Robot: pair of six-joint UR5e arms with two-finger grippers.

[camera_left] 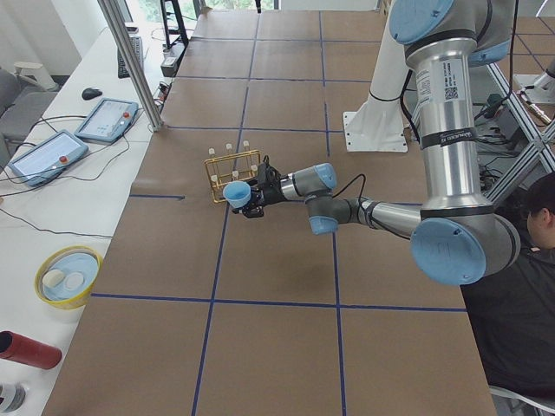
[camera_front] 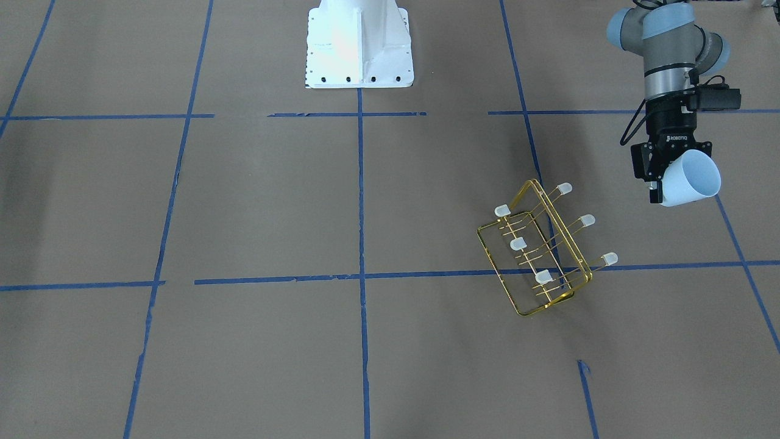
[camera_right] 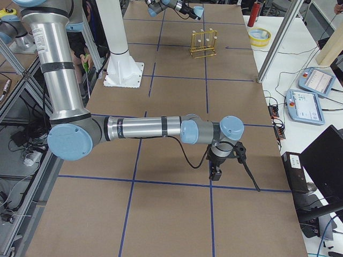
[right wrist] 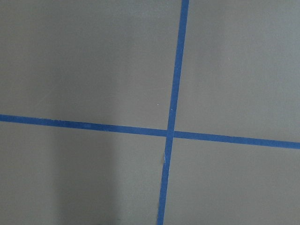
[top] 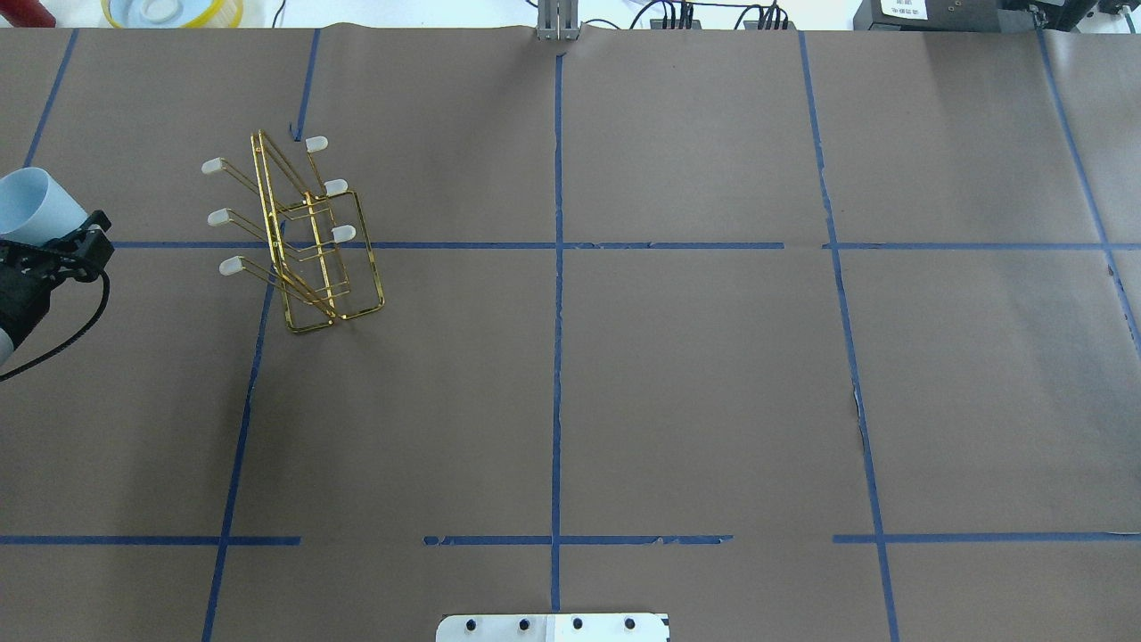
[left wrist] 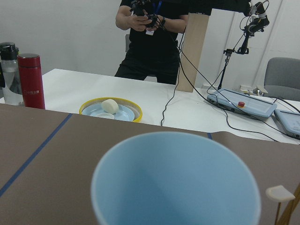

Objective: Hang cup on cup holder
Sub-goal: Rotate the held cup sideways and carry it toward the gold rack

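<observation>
The pale blue cup [camera_front: 691, 178] is held upright, above the table, by my left gripper [camera_front: 659, 177], which is shut on its side wall. The cup's open mouth faces up and fills the bottom of the left wrist view [left wrist: 176, 183]. The gold wire cup holder [camera_front: 536, 250] stands on the table a short way from the cup, its capped prongs sticking out on both sides. In the overhead view the cup [top: 31, 205] is left of the holder [top: 303, 241]. My right gripper [camera_right: 217, 171] hangs low over the table far from both; I cannot tell its state.
A yellow bowl [left wrist: 111, 110], a red bottle [left wrist: 30, 79] and control tablets [left wrist: 241, 103] sit on the white bench beyond the table's far edge, where a person [left wrist: 154, 42] stands. The white robot base [camera_front: 359, 42] is at the near edge. Blue tape lines cross the brown tabletop.
</observation>
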